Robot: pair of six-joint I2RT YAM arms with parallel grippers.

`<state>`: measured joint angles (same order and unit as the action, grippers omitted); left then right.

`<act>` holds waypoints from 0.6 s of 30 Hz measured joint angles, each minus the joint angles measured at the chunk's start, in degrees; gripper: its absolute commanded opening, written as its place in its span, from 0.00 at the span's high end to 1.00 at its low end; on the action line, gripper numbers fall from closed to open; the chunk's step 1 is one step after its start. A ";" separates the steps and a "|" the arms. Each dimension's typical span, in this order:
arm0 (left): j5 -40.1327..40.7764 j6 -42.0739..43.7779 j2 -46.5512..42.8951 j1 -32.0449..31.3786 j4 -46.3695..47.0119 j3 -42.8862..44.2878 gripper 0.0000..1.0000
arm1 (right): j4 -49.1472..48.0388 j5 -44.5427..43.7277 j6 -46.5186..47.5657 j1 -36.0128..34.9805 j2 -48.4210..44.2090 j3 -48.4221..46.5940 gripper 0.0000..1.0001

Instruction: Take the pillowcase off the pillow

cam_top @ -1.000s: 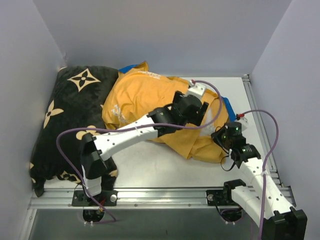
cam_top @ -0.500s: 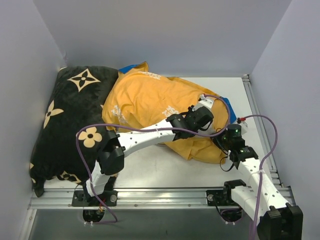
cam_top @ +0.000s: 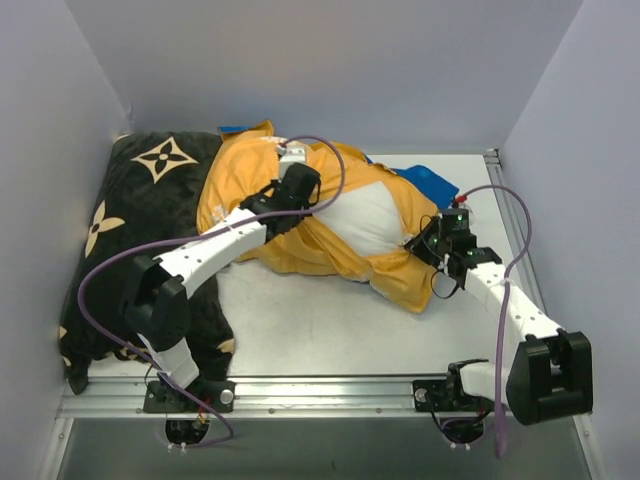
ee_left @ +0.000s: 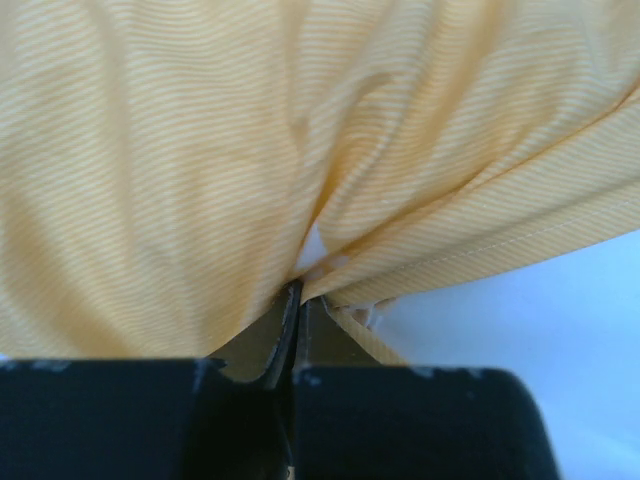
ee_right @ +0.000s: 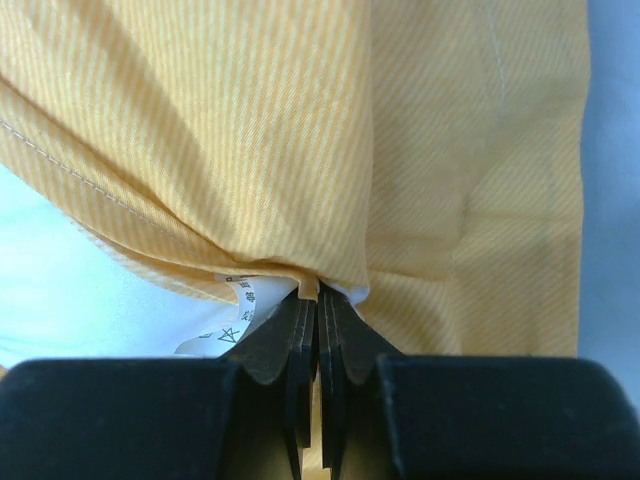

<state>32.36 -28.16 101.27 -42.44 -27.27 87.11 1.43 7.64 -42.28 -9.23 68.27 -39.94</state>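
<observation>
Black soft cushion [cam_top: 150,210] with tan flowers lies at 9 o'clock. Beside it the left gripper [ee_left: 298,300] pinches a fold of the thin orange pillowcase [cam_top: 240,175], jaws pressed together. The puffy white pillow [cam_top: 370,215] peeks out in the middle. At 3 o'clock the right gripper [ee_right: 318,292] pinches the cloth's stitched edge. Both should pull apart slowly, so the floppy cloth slides off without ripping.
</observation>
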 measured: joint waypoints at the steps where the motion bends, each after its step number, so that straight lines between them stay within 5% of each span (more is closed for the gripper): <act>1: -0.79 -0.48 -1.42 1.90 0.61 -1.09 1.00 | 0.04 0.46 0.48 -0.17 1.31 -1.66 0.97; 6: -3.26 -1.01 -2.75 3.98 1.75 -2.23 1.00 | -0.15 1.25 2.58 -1.01 4.35 -5.33 0.90; 12: -4.31 -0.94 1.60 2.08 2.10 -1.60 1.00 | -1.29 -0.39 2.58 -1.05 1.92 1.79 0.56; 15: -3.45 0.11 3.54 -0.20 1.81 -0.83 0.98 | -5.14 -0.72 0.66 -0.44 -0.33 8.68 0.70; 16: -3.19 0.48 3.91 -1.20 1.55 -0.50 0.96 | -8.31 0.74 -0.31 0.24 -0.24 11.02 0.84; 18: -2.67 1.81 4.46 -2.73 0.83 0.57 0.86 | -17.35 4.81 -2.45 1.55 1.97 15.30 0.93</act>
<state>29.69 -26.35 105.73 -45.17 -26.44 87.68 -15.92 12.45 -44.73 -7.68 70.24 -24.64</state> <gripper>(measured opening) 0.069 0.147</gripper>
